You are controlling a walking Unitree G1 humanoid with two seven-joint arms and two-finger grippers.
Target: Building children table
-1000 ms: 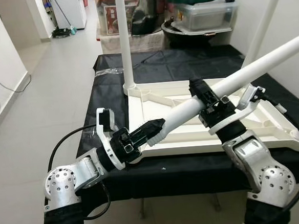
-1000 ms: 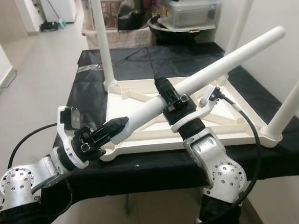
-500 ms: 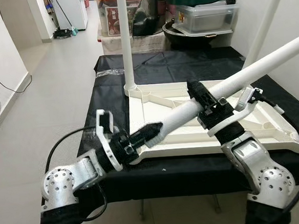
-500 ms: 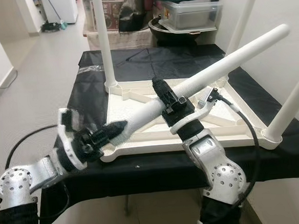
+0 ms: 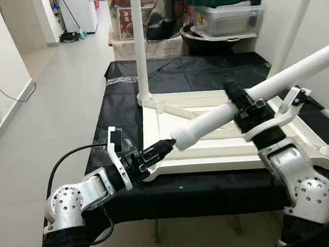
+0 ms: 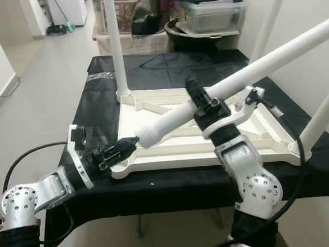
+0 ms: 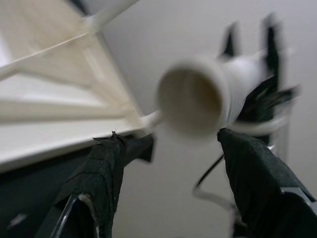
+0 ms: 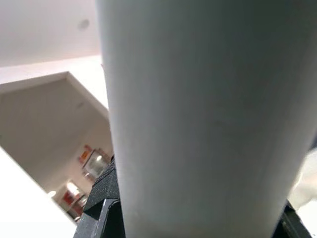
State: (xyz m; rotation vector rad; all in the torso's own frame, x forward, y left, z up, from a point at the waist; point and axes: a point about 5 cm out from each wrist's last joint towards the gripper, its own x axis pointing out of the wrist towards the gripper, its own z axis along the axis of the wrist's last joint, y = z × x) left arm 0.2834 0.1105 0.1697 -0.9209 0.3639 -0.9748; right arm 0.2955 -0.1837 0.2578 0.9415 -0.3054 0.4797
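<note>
An upside-down white tabletop (image 5: 212,154) lies on a table under a black cloth (image 5: 122,118). An upright leg (image 5: 139,46) stands at its far left corner and another leg (image 5: 296,21) at the far right. My right gripper (image 5: 243,102) is shut on a loose white leg (image 5: 209,122), held slanted over the tabletop with its hollow lower end (image 7: 193,96) pointing at my left gripper (image 5: 165,146). The left gripper is open by the tabletop's near left corner, its fingers (image 7: 106,168) just short of that end. That leg (image 8: 198,124) sits close before the right wrist camera.
Plastic storage boxes and pots (image 5: 224,14) are stacked behind the table. A white wall (image 5: 320,11) runs close along the right side. A tiled corridor floor (image 5: 50,97) stretches away on the left. A black cable (image 5: 71,158) loops from my left arm.
My left gripper has let go of the leg's lower end and drawn back a little. The right gripper has carried the leg to the right and slightly up.
</note>
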